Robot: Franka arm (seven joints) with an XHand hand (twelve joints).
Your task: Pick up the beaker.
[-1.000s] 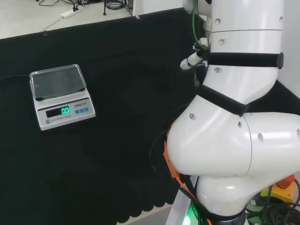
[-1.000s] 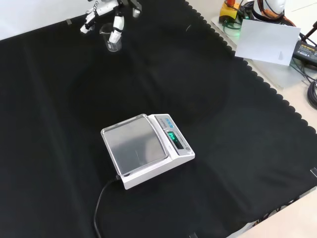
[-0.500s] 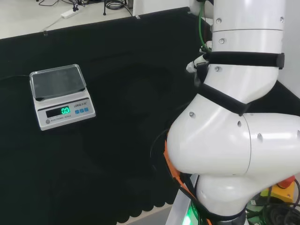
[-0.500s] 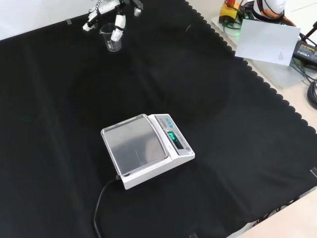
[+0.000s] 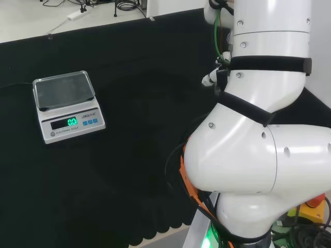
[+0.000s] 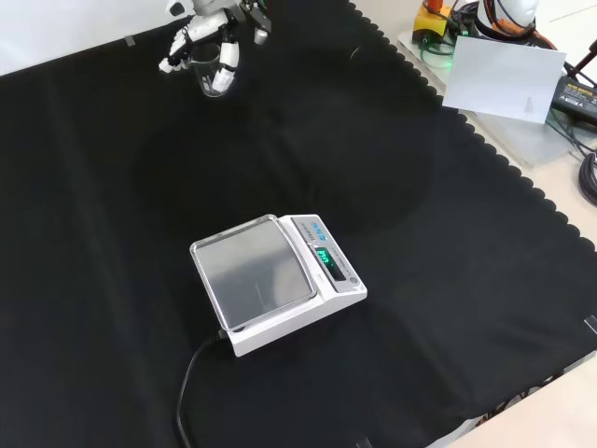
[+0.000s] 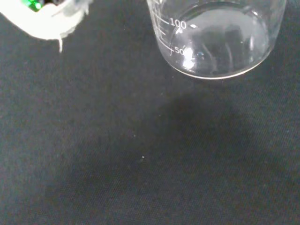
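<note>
So the hand (image 6: 207, 35) is at the far edge of the black cloth (image 6: 392, 177) in the front view, its fingers (image 6: 227, 58) spread and reaching down on either side of the clear glass beaker (image 6: 213, 79), which stands upright on the cloth well apart from the scale (image 6: 275, 280) in the middle. The fingers look released rather than curled round the glass (whether any of them touches the wall I cannot tell). In the wrist view the beaker's base (image 7: 215, 42) sits flat on the cloth, and it looks empty. This reads as the reach-and-enclose step, with the grasp not yet made. Next the fingers and thumb need to curl in against the wall, then lift straight up.
</note>
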